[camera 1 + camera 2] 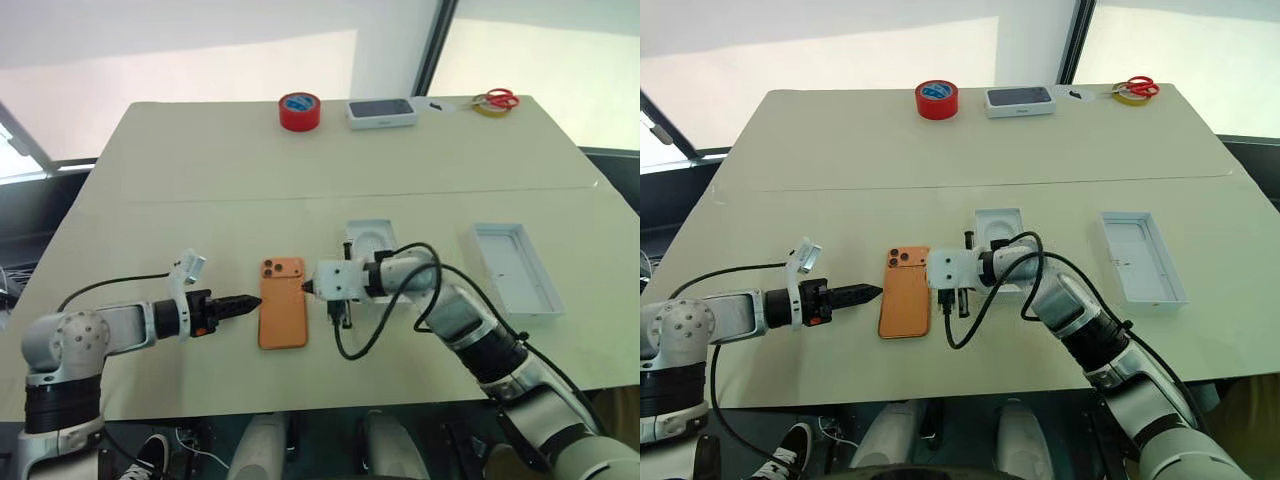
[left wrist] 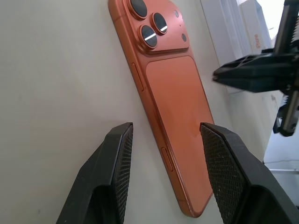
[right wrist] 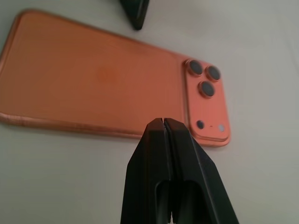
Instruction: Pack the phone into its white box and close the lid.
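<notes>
The orange phone point(image 1: 283, 302) lies back up on the table, its camera cluster point(image 2: 154, 25) at the far end. My left gripper point(image 1: 248, 302) hovers just off its left long edge, open, with the fingers point(image 2: 117, 158) spread and nothing between them. From the other side, my right gripper point(image 1: 306, 288) is shut and empty, its tip point(image 3: 163, 122) at the phone's right edge near the camera cluster. The white box point(image 1: 515, 268) lies open side up at the right. A white piece with a rounded recess point(image 1: 368, 238) sits half hidden behind my right wrist; I cannot tell if it is the lid.
At the table's far edge stand a red tape roll point(image 1: 299, 110), a white box with a dark top point(image 1: 381, 113) and red-handled scissors on a yellow tape ring point(image 1: 495, 100). A black cable point(image 1: 350, 345) loops from my right wrist over the table beside the phone.
</notes>
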Controlling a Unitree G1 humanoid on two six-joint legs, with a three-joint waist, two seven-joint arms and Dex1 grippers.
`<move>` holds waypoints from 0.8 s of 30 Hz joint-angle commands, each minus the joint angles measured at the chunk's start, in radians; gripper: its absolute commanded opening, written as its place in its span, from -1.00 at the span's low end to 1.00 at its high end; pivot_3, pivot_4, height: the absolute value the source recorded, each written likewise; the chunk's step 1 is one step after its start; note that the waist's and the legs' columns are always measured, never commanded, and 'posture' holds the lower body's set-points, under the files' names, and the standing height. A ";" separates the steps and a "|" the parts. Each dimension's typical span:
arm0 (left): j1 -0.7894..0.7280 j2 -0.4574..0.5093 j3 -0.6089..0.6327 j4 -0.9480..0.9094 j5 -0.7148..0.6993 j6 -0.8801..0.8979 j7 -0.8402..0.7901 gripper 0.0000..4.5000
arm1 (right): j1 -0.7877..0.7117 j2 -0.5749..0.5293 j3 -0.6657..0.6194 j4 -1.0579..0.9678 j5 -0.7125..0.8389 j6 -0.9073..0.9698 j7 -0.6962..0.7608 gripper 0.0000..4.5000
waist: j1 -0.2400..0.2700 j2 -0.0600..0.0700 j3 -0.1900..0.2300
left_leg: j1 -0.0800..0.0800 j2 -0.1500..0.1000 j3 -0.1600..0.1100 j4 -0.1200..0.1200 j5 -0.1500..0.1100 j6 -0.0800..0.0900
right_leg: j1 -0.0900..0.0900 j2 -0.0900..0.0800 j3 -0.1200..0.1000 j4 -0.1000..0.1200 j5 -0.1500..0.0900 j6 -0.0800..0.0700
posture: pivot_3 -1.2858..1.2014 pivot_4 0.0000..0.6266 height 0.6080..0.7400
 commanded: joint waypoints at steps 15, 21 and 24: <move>-0.064 -0.153 -0.108 0.041 0.037 0.079 0.108 0.07 | -0.023 0.023 0.025 0.041 -0.026 0.024 0.057 -0.99 | 0.005 0.001 -0.014 | 0.002 -0.001 0.000 0.000 0.000 0.000 | 0.003 -0.001 0.000 -0.001 0.000 0.000 | 0.03 -0.52 0.97; -0.082 -0.183 -0.152 0.028 0.082 0.107 0.147 0.07 | -0.022 0.033 0.015 0.051 -0.023 0.027 0.053 -0.99 | 0.015 0.003 -0.026 | 0.004 -0.001 0.000 0.000 0.000 0.000 | 0.005 -0.001 0.000 -0.002 0.000 -0.001 | 0.03 -0.52 0.97; -0.079 -0.184 -0.191 0.012 0.123 0.099 0.167 0.07 | -0.023 0.037 0.013 0.056 -0.027 0.023 0.048 -0.99 | 0.019 0.003 -0.029 | 0.006 -0.001 0.000 -0.001 0.000 0.000 | 0.007 -0.002 0.000 -0.003 -0.001 -0.001 | 0.03 -0.52 0.97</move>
